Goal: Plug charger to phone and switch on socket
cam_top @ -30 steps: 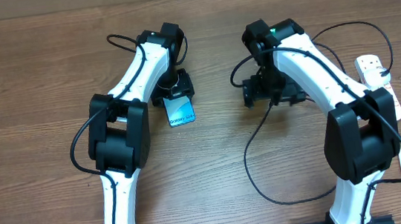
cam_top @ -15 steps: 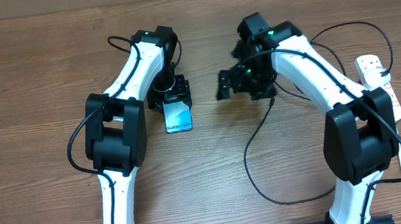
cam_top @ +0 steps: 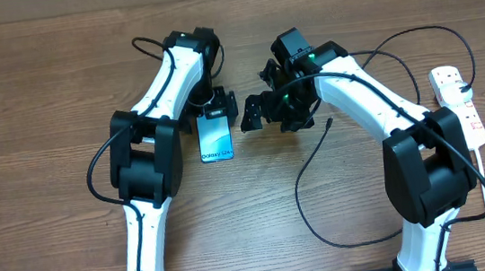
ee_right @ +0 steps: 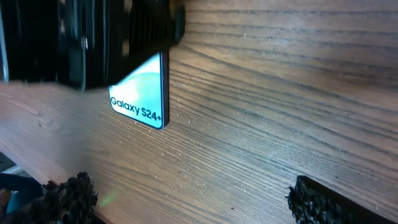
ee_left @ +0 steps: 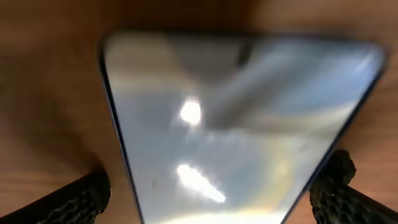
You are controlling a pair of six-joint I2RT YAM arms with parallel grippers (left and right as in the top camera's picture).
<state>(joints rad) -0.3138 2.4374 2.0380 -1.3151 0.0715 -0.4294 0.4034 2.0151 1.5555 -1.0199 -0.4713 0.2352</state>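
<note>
The phone (cam_top: 215, 140) glows blue-white, charger (cam_top: 298, 193) black, socket (cam_top: 457, 99) white, table (cam_top: 43, 129) brown wood-grain

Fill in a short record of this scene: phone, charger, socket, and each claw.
phone: flat on the table, screen up and lit
charger: loose on the table, tip beside the right arm, not plugged in
socket: near the table's right edge; switch state unclear
left claw: open, fingers either side of the phone's far end
right claw: open, empty, pointing at the phone
</note>
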